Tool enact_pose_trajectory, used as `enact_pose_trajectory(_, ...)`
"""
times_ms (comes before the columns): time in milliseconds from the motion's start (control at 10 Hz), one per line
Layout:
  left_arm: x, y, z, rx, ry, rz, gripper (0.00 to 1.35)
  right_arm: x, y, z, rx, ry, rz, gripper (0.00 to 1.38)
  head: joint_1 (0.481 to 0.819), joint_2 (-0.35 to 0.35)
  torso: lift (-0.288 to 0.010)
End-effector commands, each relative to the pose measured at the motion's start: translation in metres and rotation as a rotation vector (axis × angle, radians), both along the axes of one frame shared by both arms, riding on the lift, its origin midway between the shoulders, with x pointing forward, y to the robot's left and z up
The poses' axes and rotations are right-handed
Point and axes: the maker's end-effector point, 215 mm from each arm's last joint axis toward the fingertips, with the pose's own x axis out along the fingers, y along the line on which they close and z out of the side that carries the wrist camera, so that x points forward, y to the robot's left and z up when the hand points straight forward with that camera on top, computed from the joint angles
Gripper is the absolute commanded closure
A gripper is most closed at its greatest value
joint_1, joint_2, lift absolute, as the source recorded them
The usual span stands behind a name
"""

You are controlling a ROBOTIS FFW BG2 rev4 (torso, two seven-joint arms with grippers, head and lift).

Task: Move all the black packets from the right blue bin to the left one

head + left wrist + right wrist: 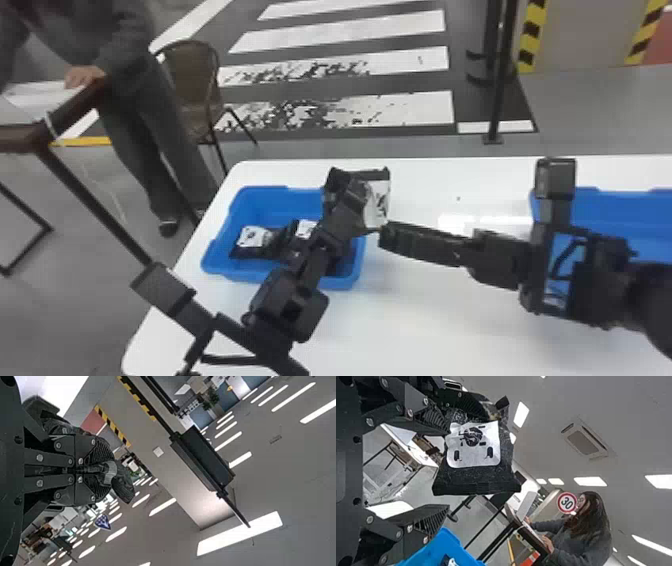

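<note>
head view looks down at the table point(425, 320); wrist views share ceiling point(297, 475)

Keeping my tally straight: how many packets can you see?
3: one packet raised at the left bin's side, two packets inside it. Others may be hidden in either bin.

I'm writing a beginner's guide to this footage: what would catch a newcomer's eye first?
Probably the black packet with its white label, held up by the left gripper near the right end of the left blue bin, with the right gripper open close by. Next would come the bold white stripes across the floor beyond the white table.
</note>
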Motion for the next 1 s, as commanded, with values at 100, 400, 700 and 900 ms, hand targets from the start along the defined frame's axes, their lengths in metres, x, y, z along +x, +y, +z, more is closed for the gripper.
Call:
enact_pose_trajectory(100,0.002,0.009,0.003,0.016,-0.017,0.030,1.21,0.000,-0.015,0.002,-0.012,-0.009,-0.028,0.19,0.695,0.278,-0.140)
enact_pose_trajectory(400,0.032,0.077,-0.032,0.340,-0.007,0.222,1.21,-0.010,-0.015,-0.004,-0.011,0.014,-0.022,0.19,0.695,0.292,-0.140)
enact_pose_trajectory(700,0.104,0.174,-0.120,0.755,0.043,0.430,1.21,-0.026,-0.011,-0.009,-0.004,0.028,-0.014,0.19,0.695,0.350,-0.140)
enact_pose_trajectory(900,0.131,0.187,-0.136,0.876,0.034,0.453,0.91,-0.028,-0.011,-0.008,-0.002,0.030,-0.013,0.19,0.695,0.350,-0.140)
